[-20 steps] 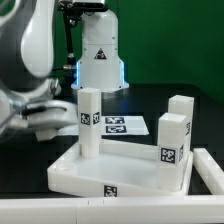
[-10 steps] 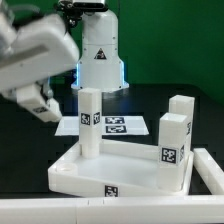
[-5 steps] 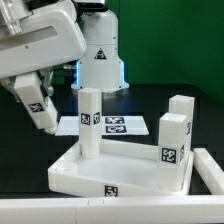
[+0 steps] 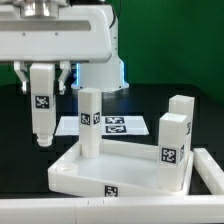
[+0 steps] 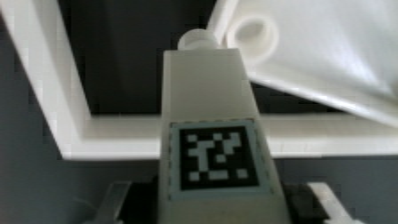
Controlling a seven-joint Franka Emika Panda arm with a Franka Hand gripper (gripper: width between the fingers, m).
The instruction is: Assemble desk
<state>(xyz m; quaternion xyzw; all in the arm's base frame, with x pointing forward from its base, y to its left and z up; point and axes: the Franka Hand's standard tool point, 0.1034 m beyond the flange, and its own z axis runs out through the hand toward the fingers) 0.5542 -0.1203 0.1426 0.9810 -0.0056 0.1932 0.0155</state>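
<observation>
The claw (image 4: pixel 42 84) pinches a white square-section leg (image 4: pixel 41 112) and holds it upright in the air, above the table (image 4: pixel 25 155) and just off the tabletop's corner on the exterior view's left. The leg carries a black-and-white marker tag; in the wrist view another tag (image 5: pixel 217 154) on its other side faces the camera, a coded pattern with no readable letters. In that view the leg (image 5: pixel 210 110) runs out from between the claw's fingers (image 5: pixel 322 202) toward a round corner socket (image 5: pixel 254 36) of the tray.

The white tray-like tabletop (image 4: pixel 110 178) lies on the table with three legs standing in it: one (image 4: pixel 89 122) near the held leg, two (image 4: pixel 171 148) (image 4: pixel 182 108) at the exterior view's right. Each shows a tag, and another tag sits on the tabletop's front rim. Behind the tabletop lies the marker board (image 4: pixel 116 126), printed with several tags. No brand names or words can be read anywhere.
</observation>
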